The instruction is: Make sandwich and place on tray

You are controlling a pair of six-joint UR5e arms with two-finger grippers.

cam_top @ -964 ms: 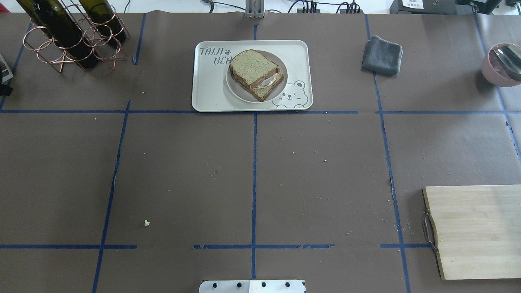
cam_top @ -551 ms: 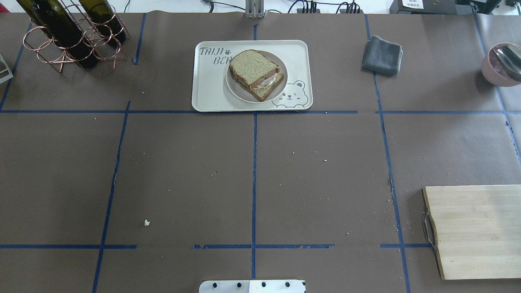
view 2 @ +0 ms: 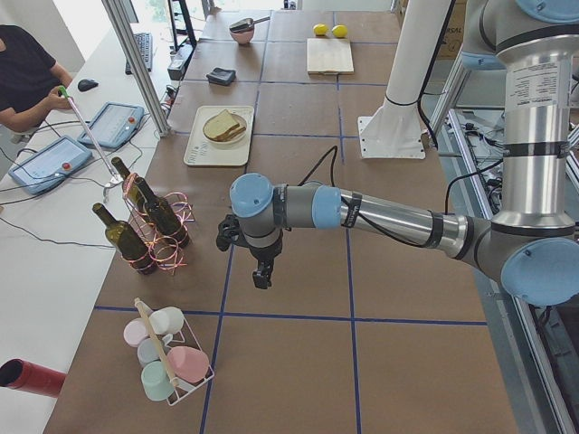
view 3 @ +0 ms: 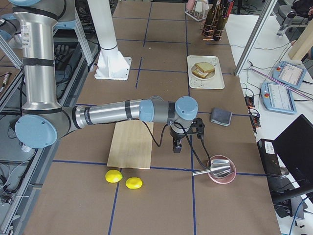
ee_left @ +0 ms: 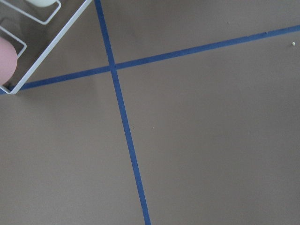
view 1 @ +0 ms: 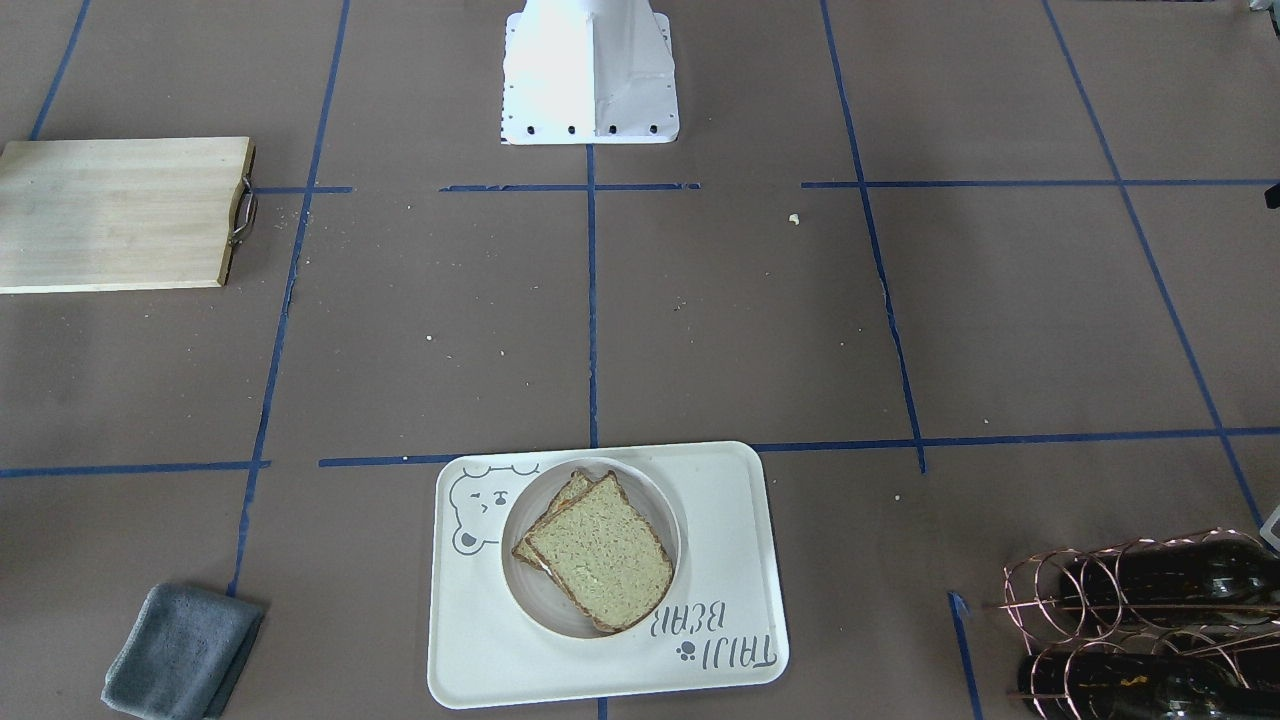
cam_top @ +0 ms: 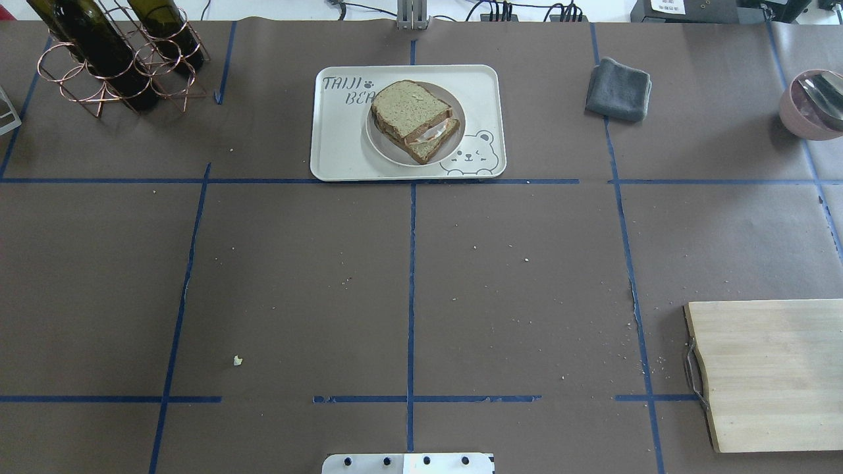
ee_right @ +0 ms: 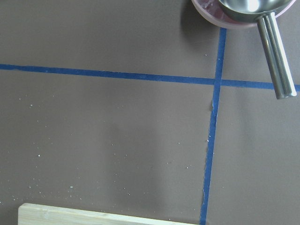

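Observation:
The sandwich [cam_top: 411, 118], two tan bread slices with white egg showing at the edge, lies on a small round white plate [cam_top: 388, 150] on the white bear tray [cam_top: 329, 145] at the table's far middle. It also shows in the front-facing view [view 1: 600, 560] on the tray [view 1: 720, 500]. My left gripper [view 2: 262, 276] hangs over bare table far out to the left, seen only in the exterior left view. My right gripper [view 3: 177, 147] hangs between the cutting board and the pink bowl, seen only in the exterior right view. I cannot tell whether either is open or shut.
Wine bottles in a copper rack [cam_top: 112, 59] stand at the far left. A grey cloth [cam_top: 618, 89] and a pink bowl with a metal ladle [cam_top: 813, 105] lie far right. A wooden cutting board [cam_top: 770, 372] lies near right. Two lemons [view 3: 124, 179] and a cup rack [view 2: 167, 357] sit at the table's ends.
A dark part of the left arm at the overhead view's left edge has moved out of that view. The sandwich, plate and tray have not moved.

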